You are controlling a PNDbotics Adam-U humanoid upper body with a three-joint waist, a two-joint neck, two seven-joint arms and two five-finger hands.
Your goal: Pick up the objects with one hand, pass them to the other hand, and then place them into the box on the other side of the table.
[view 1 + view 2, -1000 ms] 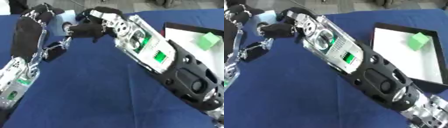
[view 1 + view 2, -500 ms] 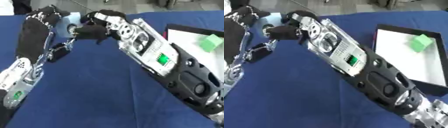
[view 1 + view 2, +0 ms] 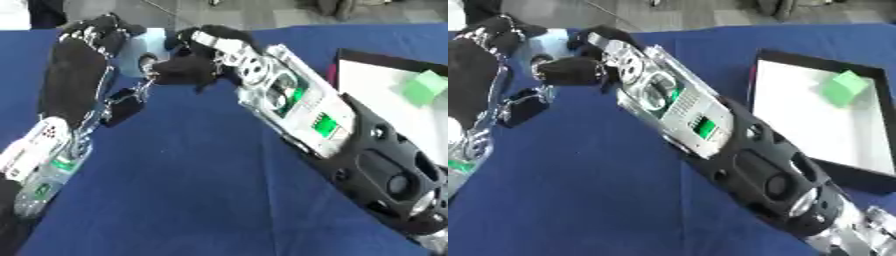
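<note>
right eye view: green cube (image 3: 843, 87) tilted inside white-floored box (image 3: 791, 117).

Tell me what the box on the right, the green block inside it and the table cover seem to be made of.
The box looks like stiff card or thin plastic: black walls, flat matte white floor. The green block looks like foam or painted wood, with flat faces, sharp edges and no shine; I can't tell which. The table cover looks like blue cloth, matte and even, without glare.

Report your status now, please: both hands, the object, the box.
Left hand and right hand meet at far left over a pale blue object; grip unclear. Green block lies in the box. Path clear.
</note>
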